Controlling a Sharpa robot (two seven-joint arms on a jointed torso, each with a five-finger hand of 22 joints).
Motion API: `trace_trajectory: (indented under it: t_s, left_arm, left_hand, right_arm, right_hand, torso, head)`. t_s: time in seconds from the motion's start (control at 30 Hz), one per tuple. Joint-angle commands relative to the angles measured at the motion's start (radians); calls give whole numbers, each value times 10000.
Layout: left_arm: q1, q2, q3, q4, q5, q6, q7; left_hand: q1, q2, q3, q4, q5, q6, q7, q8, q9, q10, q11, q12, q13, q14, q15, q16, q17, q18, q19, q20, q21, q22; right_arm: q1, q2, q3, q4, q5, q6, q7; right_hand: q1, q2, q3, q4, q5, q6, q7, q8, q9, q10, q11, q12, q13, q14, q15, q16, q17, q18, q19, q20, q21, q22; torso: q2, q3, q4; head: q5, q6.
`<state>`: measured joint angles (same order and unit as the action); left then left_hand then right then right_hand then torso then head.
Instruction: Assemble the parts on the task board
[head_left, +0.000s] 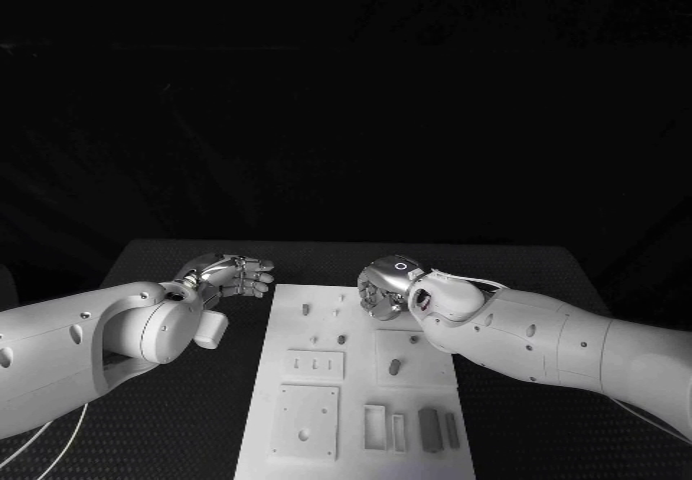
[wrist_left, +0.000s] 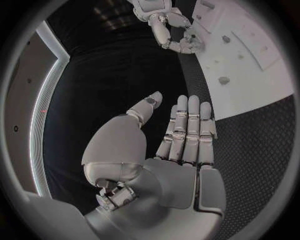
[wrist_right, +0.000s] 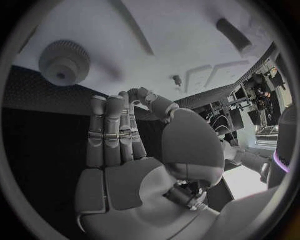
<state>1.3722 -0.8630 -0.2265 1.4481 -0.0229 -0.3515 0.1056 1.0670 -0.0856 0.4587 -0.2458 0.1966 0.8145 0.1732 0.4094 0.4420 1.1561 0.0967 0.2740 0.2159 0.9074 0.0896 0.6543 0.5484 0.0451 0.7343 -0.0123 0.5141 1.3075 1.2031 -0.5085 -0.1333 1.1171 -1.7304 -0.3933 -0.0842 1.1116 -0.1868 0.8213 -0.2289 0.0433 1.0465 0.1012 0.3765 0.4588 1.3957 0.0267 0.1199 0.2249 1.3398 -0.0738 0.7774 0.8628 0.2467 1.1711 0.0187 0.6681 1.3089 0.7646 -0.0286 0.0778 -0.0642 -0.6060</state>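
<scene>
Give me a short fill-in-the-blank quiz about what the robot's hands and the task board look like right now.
1. The left hand hovers over the black table, beside the ____ edge of the task board.
2. The right hand is over the board's ____ end.
3. The left hand's fingers are straight and hold ____.
4. The task board's colour is ____.

Missing words: left; far; nothing; white

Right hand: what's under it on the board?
The right hand hovers over the far end of the task board; the right wrist view shows a round toothed part below. Its fingers seem to hold something.
</scene>
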Motion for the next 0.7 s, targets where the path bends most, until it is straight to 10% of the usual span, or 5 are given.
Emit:
trace_trajectory:
  t_s: [0.03,0.7]
  left_arm:
    - [26,38,10,29,-19,63,108]
    - [29,217,19,-67,-18,123,110]
  left_hand:
    - [-89,-23,31,18,-21,-40,16,-47,17,-42,-2,-43,10,-60,-14,69,-17,45,-75,0,17,185]
    - [-99,-23,45,20,-18,-41,17,-55,24,-44,0,-52,20,-65,-14,77,-25,50,-81,1,27,183]
  right_arm:
    - [25,142,8,-74,-357,-653,-446]
    - [39,1257,9,-1054,-686,-652,-615]
  right_hand:
    - [104,-9,63,26,55,82,-19,47,132,83,-11,19,21,2,-95,75,13,151,3,-72,53,229]
    - [124,-65,142,90,53,95,-30,52,167,100,-22,-5,70,-15,-107,185,26,151,0,-108,182,226]
  torso:
    - [21,-8,3]
    - [24,-1,21]
  head:
    - [27,53]
    - [125,78]
